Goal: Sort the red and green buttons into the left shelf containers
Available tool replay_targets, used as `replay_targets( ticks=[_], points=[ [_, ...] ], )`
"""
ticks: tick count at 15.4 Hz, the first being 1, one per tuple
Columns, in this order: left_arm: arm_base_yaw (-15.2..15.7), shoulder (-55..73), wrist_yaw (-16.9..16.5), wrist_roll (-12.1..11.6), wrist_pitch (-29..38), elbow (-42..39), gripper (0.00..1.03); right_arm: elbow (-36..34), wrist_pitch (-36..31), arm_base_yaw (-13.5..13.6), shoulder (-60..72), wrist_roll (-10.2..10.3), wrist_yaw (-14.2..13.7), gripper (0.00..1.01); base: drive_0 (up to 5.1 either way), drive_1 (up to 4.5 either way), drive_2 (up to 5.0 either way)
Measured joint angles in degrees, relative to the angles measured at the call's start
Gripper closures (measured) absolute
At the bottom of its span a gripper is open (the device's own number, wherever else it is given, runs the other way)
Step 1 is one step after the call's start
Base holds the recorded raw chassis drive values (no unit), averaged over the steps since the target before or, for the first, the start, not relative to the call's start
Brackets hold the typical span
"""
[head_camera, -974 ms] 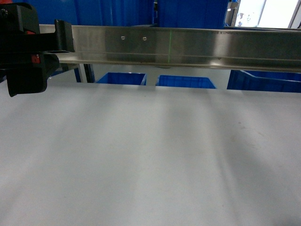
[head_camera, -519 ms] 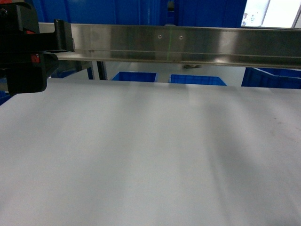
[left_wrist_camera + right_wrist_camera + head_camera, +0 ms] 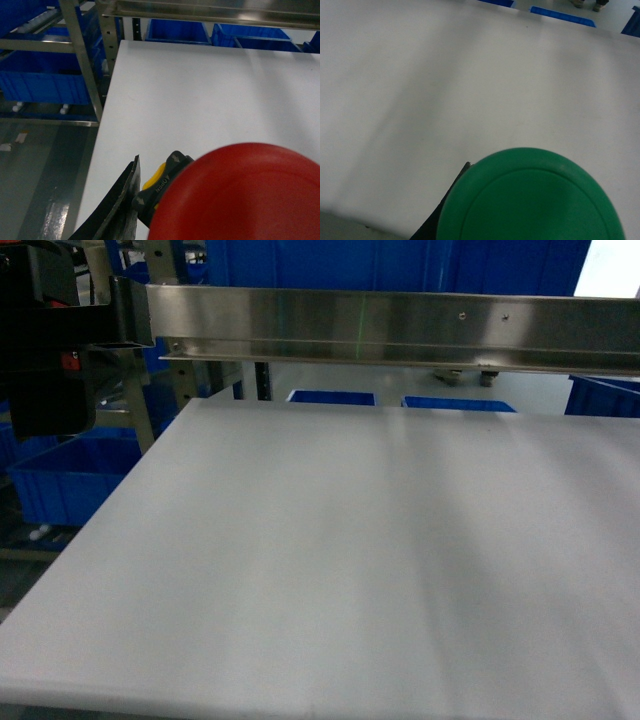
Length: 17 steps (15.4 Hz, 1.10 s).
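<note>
The red button [image 3: 240,195] fills the lower right of the left wrist view, its cap facing the camera. My left gripper [image 3: 200,222] is shut on it, and one dark finger [image 3: 122,200] shows beside its black and yellow collar. In the right wrist view the green button [image 3: 532,200] fills the bottom, held by my right gripper [image 3: 520,230] above the white table [image 3: 445,75]. The left shelf containers, big blue bins [image 3: 70,480] [image 3: 45,85], sit on a metal rack off the table's left edge. My left arm [image 3: 45,350] hangs at the head view's top left.
A steel rail [image 3: 400,325] spans the back of the white table [image 3: 350,560]. Small blue trays [image 3: 330,397] lie behind it. The rack's metal posts [image 3: 85,60] stand close to the table's left edge, with grey floor [image 3: 35,190] below.
The head view has swung left: the table's left edge, the rack and its blue bin have come into view, and the rail's screws slid right.
</note>
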<state>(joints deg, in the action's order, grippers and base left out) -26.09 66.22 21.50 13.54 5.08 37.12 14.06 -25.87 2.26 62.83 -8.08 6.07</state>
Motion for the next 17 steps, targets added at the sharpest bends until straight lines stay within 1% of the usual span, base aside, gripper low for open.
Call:
replay_targets(
  ticks=[4,17],
  points=[
    [0.0,0.0,0.0,0.0,0.0,0.0,0.59,0.0,0.2,0.0,0.1,0.0,0.0,0.75,-4.8,1.33,3.5],
    [0.1,0.0,0.1,0.0,-0.1,0.0,0.59,0.0,0.1,0.0,0.1,0.0,0.0,0.75,-5.0,2.42,2.4]
  ],
)
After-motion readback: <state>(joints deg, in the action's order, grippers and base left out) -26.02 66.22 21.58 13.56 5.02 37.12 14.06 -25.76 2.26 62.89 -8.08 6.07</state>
